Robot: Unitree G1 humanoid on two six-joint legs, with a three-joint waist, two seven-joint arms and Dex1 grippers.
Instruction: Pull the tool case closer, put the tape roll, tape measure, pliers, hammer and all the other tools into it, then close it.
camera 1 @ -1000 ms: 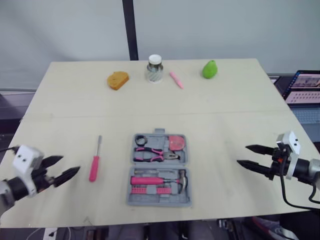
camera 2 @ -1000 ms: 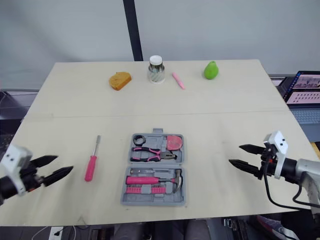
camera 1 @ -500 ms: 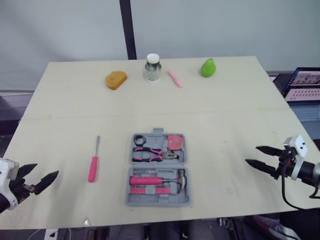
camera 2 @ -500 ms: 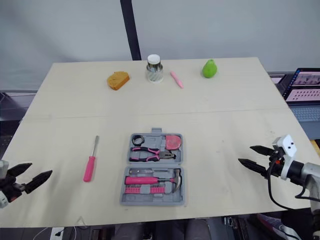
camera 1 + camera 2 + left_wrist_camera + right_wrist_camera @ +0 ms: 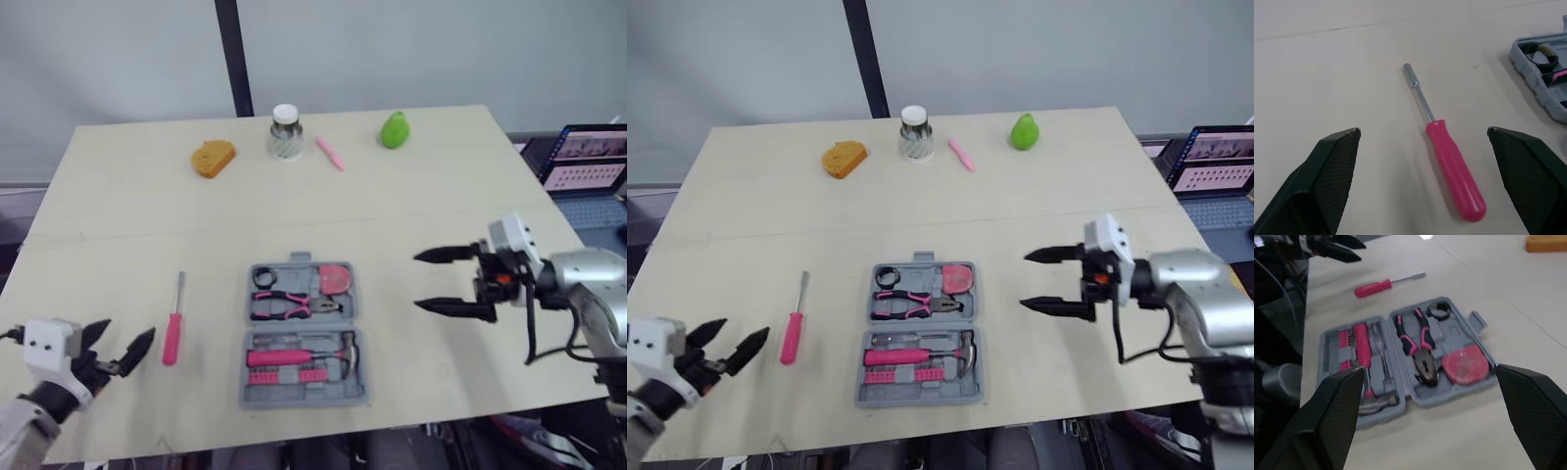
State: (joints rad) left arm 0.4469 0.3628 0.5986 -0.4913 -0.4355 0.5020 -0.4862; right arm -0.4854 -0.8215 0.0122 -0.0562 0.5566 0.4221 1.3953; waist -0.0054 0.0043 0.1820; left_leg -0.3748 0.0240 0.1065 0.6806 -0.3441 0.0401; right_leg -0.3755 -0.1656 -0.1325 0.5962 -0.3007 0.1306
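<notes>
The grey tool case [image 5: 358, 396] lies open at the table's front middle. In it sit a black tape roll [image 5: 265, 278], a pink tape measure [image 5: 336, 278], pink-handled pliers [image 5: 284, 305] and a hammer [image 5: 298, 355]. A pink screwdriver [image 5: 173, 334] lies on the table left of the case. My left gripper [image 5: 130, 327] is open near the front left edge, just short of the screwdriver's [image 5: 1450, 164] handle. Over the table right of the case, my right gripper [image 5: 416, 281] hangs open and empty, pointing at the case [image 5: 1327, 340].
Along the far edge stand a slice of bread, a white-lidded jar [image 5: 285, 132], a pink marker [image 5: 330, 154] and a green pear [image 5: 394, 129]. A laptop [image 5: 588, 162] sits beyond the table's right edge. Bare tabletop [image 5: 411, 211] lies between the far row and the case.
My right gripper has moved left over the table toward the case. My left gripper has come in toward the screwdriver. The case and tools have not moved; the camera shifted.
</notes>
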